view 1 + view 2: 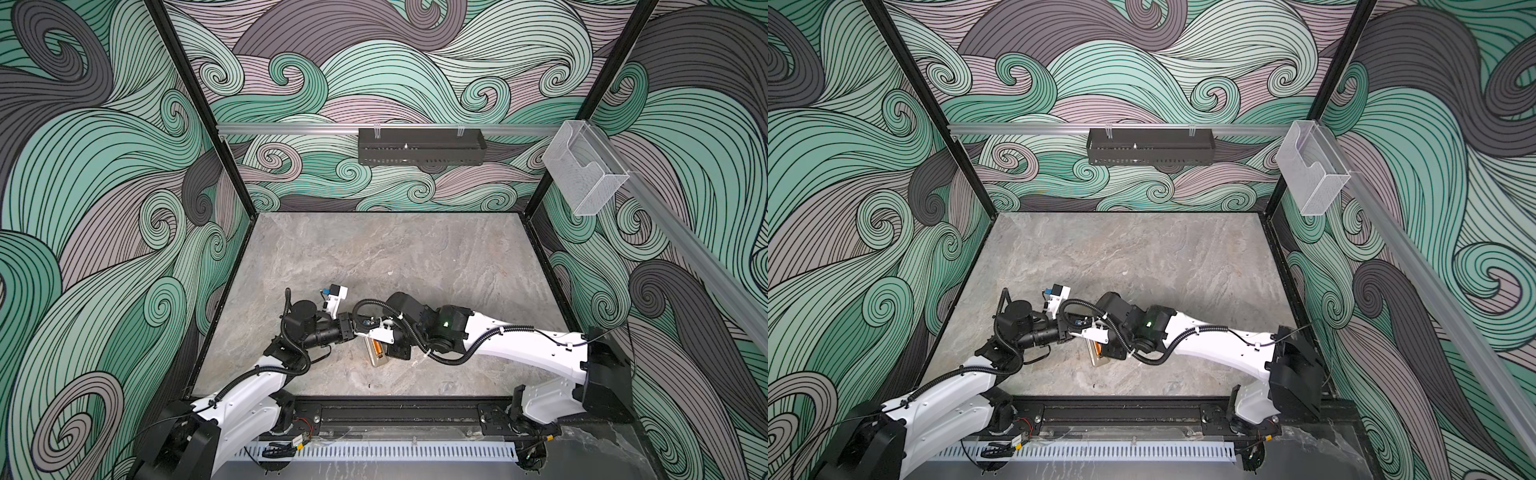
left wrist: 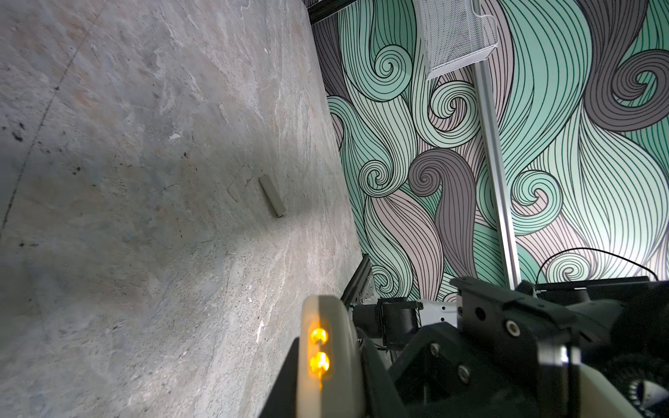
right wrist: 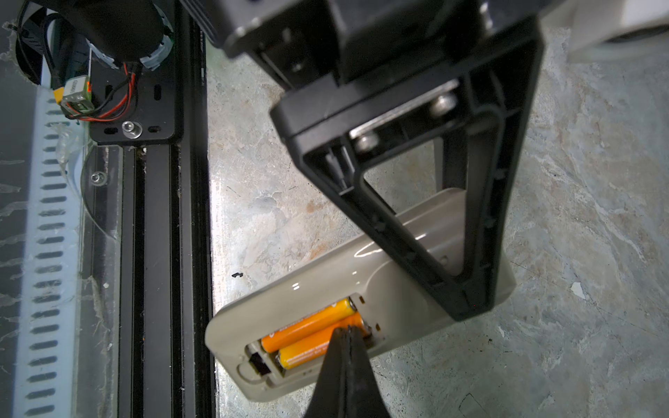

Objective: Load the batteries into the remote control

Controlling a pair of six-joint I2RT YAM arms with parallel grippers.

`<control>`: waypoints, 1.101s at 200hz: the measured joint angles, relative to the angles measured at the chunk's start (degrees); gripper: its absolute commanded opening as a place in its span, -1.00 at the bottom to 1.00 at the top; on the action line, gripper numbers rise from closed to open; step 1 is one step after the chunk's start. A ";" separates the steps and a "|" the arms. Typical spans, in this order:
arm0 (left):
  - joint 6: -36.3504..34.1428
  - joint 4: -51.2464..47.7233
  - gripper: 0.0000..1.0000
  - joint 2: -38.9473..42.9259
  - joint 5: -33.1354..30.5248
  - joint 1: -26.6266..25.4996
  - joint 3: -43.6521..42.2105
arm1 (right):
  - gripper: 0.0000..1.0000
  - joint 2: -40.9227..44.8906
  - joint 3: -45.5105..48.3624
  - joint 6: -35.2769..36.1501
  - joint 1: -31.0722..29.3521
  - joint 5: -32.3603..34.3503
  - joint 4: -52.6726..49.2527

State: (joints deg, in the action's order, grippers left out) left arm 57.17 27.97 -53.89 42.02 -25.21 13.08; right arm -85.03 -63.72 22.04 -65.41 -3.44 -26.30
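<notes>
Firmly together, right jaws — against battery (image 3: pixel 307 353).

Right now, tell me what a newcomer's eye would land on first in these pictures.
Two bright orange batteries sit side by side in the open back of the remote control, held up above the table. The left gripper clamps the remote, while the shut right gripper meets the end of one battery. Swirling green wave walls surround everything.

remote control (image 1: pixel 1099 360): held above table (image 1: pixel 1142 257) | batteries (image 1: pixel 1098 348): orange, inside it
</notes>
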 measured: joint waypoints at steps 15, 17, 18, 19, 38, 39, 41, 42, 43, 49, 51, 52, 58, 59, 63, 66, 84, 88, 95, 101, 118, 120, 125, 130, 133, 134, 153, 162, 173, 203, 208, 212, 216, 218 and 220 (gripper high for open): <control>-0.15 -0.37 -1.00 -0.04 -0.39 0.00 0.00 | -0.93 -0.76 -0.48 0.02 -0.04 0.35 -0.39; -0.15 -0.39 -1.00 -0.04 -0.44 0.00 0.00 | -0.94 -0.85 -0.55 0.02 -0.07 0.44 -0.42; -0.15 -0.42 -1.00 -0.04 -0.48 0.00 0.00 | -0.94 -0.94 -0.61 0.00 -0.07 0.48 -0.48; -0.17 -0.44 -1.00 -0.04 -0.50 0.00 0.00 | -0.94 -0.98 -0.66 0.02 -0.09 0.50 -0.50; -0.22 -0.63 -1.00 -0.66 -0.81 0.02 0.00 | -0.96 -2.34 -1.64 0.02 -0.37 1.51 -1.03; -0.22 -0.66 -1.00 -0.68 -0.83 0.02 0.00 | -0.96 -2.47 -1.68 0.02 -0.39 1.60 -1.05; -0.22 -0.68 -1.00 -0.72 -0.87 0.02 0.00 | -0.96 -2.64 -1.79 0.02 -0.46 1.70 -1.11; -0.22 -0.74 -1.00 -0.79 -0.90 0.04 -0.02 | -0.96 -2.69 -1.81 0.02 -0.48 1.75 -1.14; -0.22 -0.76 -1.00 -0.81 -0.94 0.04 -0.02 | -0.96 -2.75 -1.86 0.02 -0.50 1.79 -1.16; -0.22 -0.96 -1.00 -1.05 -1.11 0.07 -0.02 | -0.96 -3.21 -2.12 0.02 -0.57 2.10 -1.38; -0.22 -1.05 -1.00 -1.07 -1.16 0.07 -0.02 | -0.97 -3.32 -2.16 0.02 -0.59 2.14 -1.40; -0.22 -1.07 -1.00 -1.09 -1.18 0.07 -0.02 | -0.97 -3.43 -2.21 0.02 -0.61 2.21 -1.44; -0.26 -1.38 -1.00 -1.16 -1.38 0.07 -0.02 | -0.97 -3.78 -2.29 0.02 -0.66 2.43 -1.46; -0.26 -1.42 -1.00 -1.16 -1.40 0.07 -0.04 | -0.97 -3.82 -2.32 0.02 -0.66 2.43 -1.49; -0.28 -1.51 -1.00 -1.16 -1.53 0.07 -0.04 | -0.97 -4.00 -2.36 0.02 -0.74 2.58 -1.51; -0.35 -1.57 -1.00 -1.16 -1.62 0.07 -0.07 | -0.97 -4.11 -2.40 0.02 -0.81 2.71 -1.51; -0.44 -1.86 -1.00 -1.16 -1.92 0.07 -0.09 | -0.97 -4.46 -2.69 0.02 -0.98 3.39 -1.73; -0.44 -1.86 -1.00 -1.16 -1.95 0.07 -0.09 | -0.97 -4.48 -2.73 0.02 -1.03 3.48 -1.75; -0.44 -1.86 -1.00 -1.16 -1.97 0.07 -0.09 | -0.97 -4.48 -2.75 0.02 -1.03 3.52 -1.77; -0.44 -1.86 -1.00 -1.16 -1.97 0.07 -0.09 | -0.97 -4.48 -2.75 0.02 -1.03 3.54 -1.79; -0.48 -1.86 -1.00 -1.16 -1.99 0.07 -0.09 | -0.95 -4.44 -2.75 0.00 -1.16 3.74 -1.81; -0.48 -1.86 -1.00 -1.16 -1.99 0.07 -0.09 | -0.94 -4.42 -2.75 0.00 -1.18 3.78 -1.81; -0.55 -1.86 -1.00 -1.16 -1.97 0.07 -0.09 | -0.92 -4.33 -2.75 0.00 -1.20 3.91 -1.84; -0.59 -1.86 -1.00 -1.16 -1.97 0.07 -0.09 | -0.90 -4.24 -2.75 -0.02 -1.25 3.98 -1.88; -0.61 -1.86 -1.00 -1.16 -1.97 0.07 -0.09 | -0.88 -4.13 -2.75 -0.02 -1.25 4.00 -1.92; -0.61 -1.86 -1.00 -1.14 -1.97 0.07 -0.09 | -0.88 -4.11 -2.75 -0.02 -1.25 4.00 -1.95; -0.63 -1.79 -1.00 -1.03 -1.70 0.00 -0.07 | -0.72 -3.34 -2.75 -0.33 -1.25 4.26 -2.03; -0.66 -1.79 -1.00 -0.96 -1.66 -0.02 0.00 | -0.64 -2.82 -2.75 -0.48 -1.25 4.55 -2.08; -0.92 -1.84 -1.00 -0.70 -1.73 -0.02 0.09 | -0.56 -1.84 -2.73 -1.16 -1.22 4.74 -2.32; -1.70 -2.29 -1.00 -0.09 -2.82 0.00 0.09 | -0.38 2.03 -2.56 -2.64 -0.92 4.98 -2.60; -1.88 -2.54 -1.00 -0.09 -3.15 0.00 0.09 | -0.35 2.78 -2.45 -3.04 -0.79 4.96 -2.62; -1.95 -2.71 -1.00 -0.07 -3.34 0.00 0.09 | -0.32 3.48 -2.32 -3.58 -0.63 4.96 -2.62; -2.08 -2.80 -1.00 -0.04 -3.63 0.00 0.09 | -0.29 3.96 -2.19 -3.67 -0.48 4.92 -2.64; -2.12 -2.86 -1.00 -0.04 -3.80 0.00 0.09 | -0.28 4.33 -2.12 -4.17 -0.33 4.94 -2.64; -2.14 -2.91 -1.00 -0.02 -3.93 0.00 0.09 | -0.27 4.52 -2.08 -4.20 -0.22 4.92 -2.69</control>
State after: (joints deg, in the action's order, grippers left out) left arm 55.02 25.06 -53.91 38.09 -25.21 13.17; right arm -80.51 -65.80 17.85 -65.63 1.48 -28.99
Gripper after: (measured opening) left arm 0.215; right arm 0.336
